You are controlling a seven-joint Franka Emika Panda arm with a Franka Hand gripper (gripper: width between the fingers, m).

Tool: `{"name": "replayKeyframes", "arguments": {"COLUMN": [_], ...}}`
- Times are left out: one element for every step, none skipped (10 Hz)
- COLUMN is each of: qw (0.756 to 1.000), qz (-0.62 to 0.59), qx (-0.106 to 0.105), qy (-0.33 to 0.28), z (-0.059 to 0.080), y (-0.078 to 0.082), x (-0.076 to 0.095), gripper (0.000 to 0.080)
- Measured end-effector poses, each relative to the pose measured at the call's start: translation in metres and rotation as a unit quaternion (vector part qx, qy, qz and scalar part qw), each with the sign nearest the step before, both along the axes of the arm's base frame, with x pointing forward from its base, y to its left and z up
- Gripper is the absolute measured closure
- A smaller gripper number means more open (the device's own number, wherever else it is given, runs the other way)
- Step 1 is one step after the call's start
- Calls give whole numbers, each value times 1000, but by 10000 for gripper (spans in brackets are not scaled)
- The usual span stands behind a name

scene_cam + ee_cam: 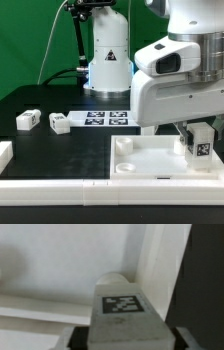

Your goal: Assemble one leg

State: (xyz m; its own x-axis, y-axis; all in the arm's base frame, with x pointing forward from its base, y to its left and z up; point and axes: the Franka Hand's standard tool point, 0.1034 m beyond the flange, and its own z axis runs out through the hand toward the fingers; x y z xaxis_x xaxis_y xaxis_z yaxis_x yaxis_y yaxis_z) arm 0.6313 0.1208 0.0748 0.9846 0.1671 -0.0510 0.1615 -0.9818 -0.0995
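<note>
My gripper (pixel 197 143) is shut on a white leg (pixel 198 142) with a black-and-white tag on its face. It holds the leg upright over the corner of the large white square panel (pixel 150 160) at the exterior view's right. In the wrist view the leg (pixel 122 308) fills the space between my dark fingers (pixel 80 337), and its far end sits beside the round socket in the panel's corner (pixel 60 269). Two more legs (pixel 28 120) (pixel 59 122) lie on the black table at the exterior view's left.
The marker board (pixel 105 119) lies flat behind the panel, in front of the arm's white base (pixel 108 60). A low white rim (pixel 40 190) borders the table's front edge. A white piece (pixel 5 153) sits at the exterior view's far left.
</note>
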Motion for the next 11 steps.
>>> {"name": "replayKeyframes", "arguments": {"qw": [1000, 1000, 997, 989, 978, 965, 941, 917, 894, 862, 836], "qz": [-9, -10, -74, -150, -208, -261, -338, -399, -447, -506, -547], "qx": [-1, -1, -3, -7, -10, -11, -12, -13, -14, -16, -16], "qy": [1, 1, 4, 7, 9, 11, 14, 17, 22, 29, 35], "z": [0, 0, -1, -1, -1, -1, -2, -2, -2, -3, -3], "y": [0, 0, -1, -1, -1, -2, -2, -2, -1, -1, 0], "x": [0, 0, -1, -1, -1, -1, -2, -3, -3, -3, -4], "gripper": [508, 508, 508, 508, 508, 508, 508, 508, 508, 508, 508]}}
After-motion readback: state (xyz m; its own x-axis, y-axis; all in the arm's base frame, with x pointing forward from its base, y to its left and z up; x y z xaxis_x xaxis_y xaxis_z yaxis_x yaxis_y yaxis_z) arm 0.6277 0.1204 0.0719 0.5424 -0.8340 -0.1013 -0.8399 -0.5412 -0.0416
